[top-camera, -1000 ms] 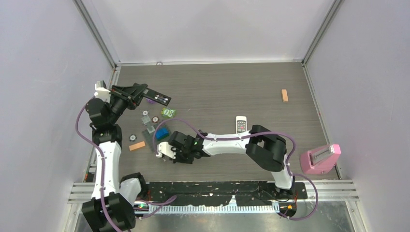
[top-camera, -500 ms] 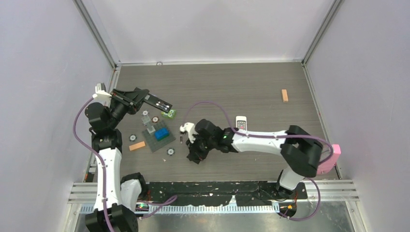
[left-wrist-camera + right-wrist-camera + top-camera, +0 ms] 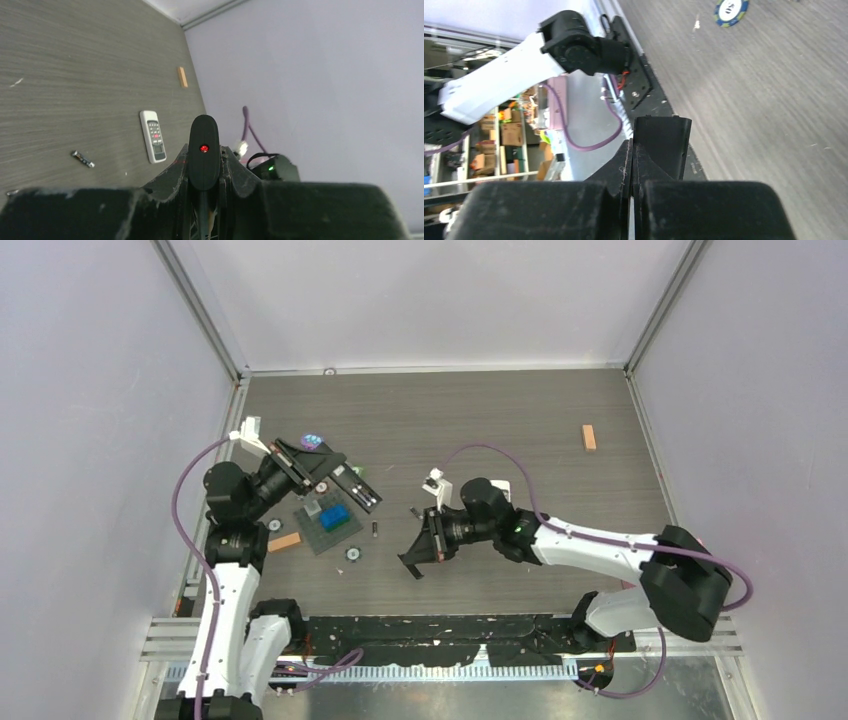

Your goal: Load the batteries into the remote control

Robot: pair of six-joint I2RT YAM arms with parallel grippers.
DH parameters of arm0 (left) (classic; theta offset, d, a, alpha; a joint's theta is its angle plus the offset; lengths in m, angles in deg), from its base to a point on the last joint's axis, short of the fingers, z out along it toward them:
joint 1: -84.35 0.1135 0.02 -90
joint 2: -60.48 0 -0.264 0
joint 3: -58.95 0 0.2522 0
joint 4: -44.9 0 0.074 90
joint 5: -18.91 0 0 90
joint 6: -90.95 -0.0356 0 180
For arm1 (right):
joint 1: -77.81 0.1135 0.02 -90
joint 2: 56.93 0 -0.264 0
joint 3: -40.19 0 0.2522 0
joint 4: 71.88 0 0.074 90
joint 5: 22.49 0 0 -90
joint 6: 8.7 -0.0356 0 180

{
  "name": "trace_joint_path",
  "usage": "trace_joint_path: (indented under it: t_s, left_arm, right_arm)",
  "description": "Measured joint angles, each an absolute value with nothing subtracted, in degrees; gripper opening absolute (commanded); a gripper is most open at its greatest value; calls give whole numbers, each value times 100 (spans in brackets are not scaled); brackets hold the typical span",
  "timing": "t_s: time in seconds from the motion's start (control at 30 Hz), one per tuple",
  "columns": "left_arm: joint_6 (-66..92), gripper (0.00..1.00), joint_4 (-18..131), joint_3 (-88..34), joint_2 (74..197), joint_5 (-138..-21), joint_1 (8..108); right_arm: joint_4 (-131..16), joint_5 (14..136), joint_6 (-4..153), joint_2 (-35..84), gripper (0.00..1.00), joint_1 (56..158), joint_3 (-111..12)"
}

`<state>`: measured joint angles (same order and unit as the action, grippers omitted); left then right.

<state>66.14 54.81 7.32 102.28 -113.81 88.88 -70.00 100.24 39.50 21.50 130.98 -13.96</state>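
My left gripper (image 3: 300,462) is shut on a slim black remote control (image 3: 345,483) and holds it above the table, pointing right; in the left wrist view the remote (image 3: 203,150) sticks out between the fingers, its red light showing. A white remote (image 3: 499,484) lies on the table, half hidden by the right arm, and also shows in the left wrist view (image 3: 152,135). One battery (image 3: 375,529) lies right of the grey plate, another (image 3: 412,511) near the right gripper. My right gripper (image 3: 425,548) is shut on a thin black flat piece (image 3: 663,137), raised.
A grey baseplate (image 3: 318,536) with a blue brick (image 3: 334,517) sits under the left gripper. Round chips (image 3: 352,553), a green brick (image 3: 356,472) and an orange block (image 3: 284,541) lie around it. A wooden block (image 3: 589,437) lies at the far right.
My right arm has lifted the black flat piece off the table and swung right. My left arm has carried the black remote rightward, over the baseplate.
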Motion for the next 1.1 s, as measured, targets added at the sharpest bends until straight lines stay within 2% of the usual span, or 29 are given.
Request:
trace_joint_path:
  t_s: [0.2, 0.37, 0.63, 0.8, 1.1]
  left_arm:
    - [6242, 0, 5531, 955, 10281, -11425, 8287]
    - [6172, 0, 5507, 1141, 10285, -11482, 8156]
    - [6483, 0, 5175, 1572, 10298, -11473, 8019]
    - [6175, 0, 5625, 1519, 10182, -11204, 8012]
    - [5545, 0, 6198, 1351, 10005, -11043, 8012]
  right_arm:
    - [-7229, 10335, 3155, 1217, 5, 12956, -1269]
    - [-7638, 10514, 2597, 867, 5, 12945, -1450]
    - [-8324, 10497, 1830, 1088, 5, 12936, -2003]
    - [-8611, 10442, 1579, 1361, 5, 12798, -2082]
    - [-9454, 10354, 919, 1750, 5, 12573, -1179]
